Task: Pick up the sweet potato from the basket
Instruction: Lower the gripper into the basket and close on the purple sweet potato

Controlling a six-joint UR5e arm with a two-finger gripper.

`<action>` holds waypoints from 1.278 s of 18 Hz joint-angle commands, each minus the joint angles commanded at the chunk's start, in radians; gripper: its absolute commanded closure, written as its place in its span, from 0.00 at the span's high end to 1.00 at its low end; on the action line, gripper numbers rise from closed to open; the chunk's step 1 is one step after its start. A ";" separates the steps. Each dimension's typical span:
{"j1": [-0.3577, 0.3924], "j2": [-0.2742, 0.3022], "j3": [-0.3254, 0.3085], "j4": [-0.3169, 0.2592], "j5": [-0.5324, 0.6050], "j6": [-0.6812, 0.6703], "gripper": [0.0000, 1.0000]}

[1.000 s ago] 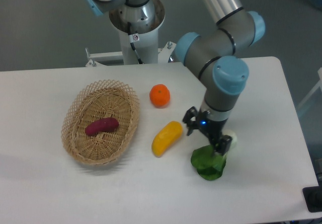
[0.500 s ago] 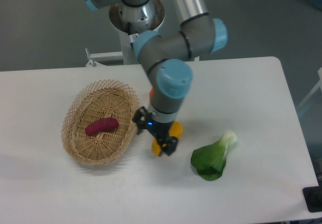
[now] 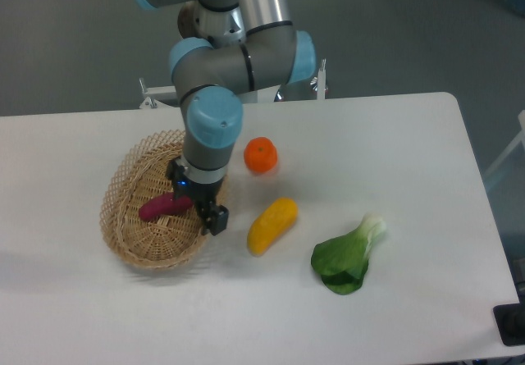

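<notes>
Fixed-camera view: small oblong reddish-purple sweet potato (image 3: 163, 207) lying in the oval tan woven wicker basket (image 3: 131, 235) on the white worktop (image 3: 410, 152), its long axis running lower left to upper right. Black two-finger gripper (image 3: 199, 202) hangs over the basket's right side just beside the tuber's upper-right end; its fingers are open. Round orange fruit (image 3: 261, 155), yellow-orange oblong vegetable (image 3: 272, 225) and green leafy vegetable (image 3: 348, 256) lie to the right.

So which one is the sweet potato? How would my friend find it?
Find the big straw basket on the left of the white table. The sweet potato lies inside it, just beside the robot's gripper. It is small and reddish-purple, unlike the yellow vegetable and the orange fruit.
</notes>
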 joint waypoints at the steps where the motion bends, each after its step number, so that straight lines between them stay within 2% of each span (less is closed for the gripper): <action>1: -0.006 0.000 -0.012 0.002 0.002 0.000 1.00; 6: -0.032 0.000 -0.058 0.009 0.003 0.000 1.00; 10: -0.041 -0.006 -0.077 0.038 0.006 -0.014 1.00; 13: -0.048 -0.015 -0.097 0.081 0.028 -0.021 1.00; 16: -0.049 -0.018 -0.097 0.089 0.031 -0.063 1.00; 17: -0.051 -0.018 -0.097 0.089 0.035 -0.067 0.96; 18: -0.054 -0.024 -0.097 0.090 0.040 -0.069 0.86; 20: -0.063 -0.029 -0.094 0.092 0.060 -0.086 0.65; 23: -0.069 -0.049 -0.088 0.138 0.071 -0.146 0.34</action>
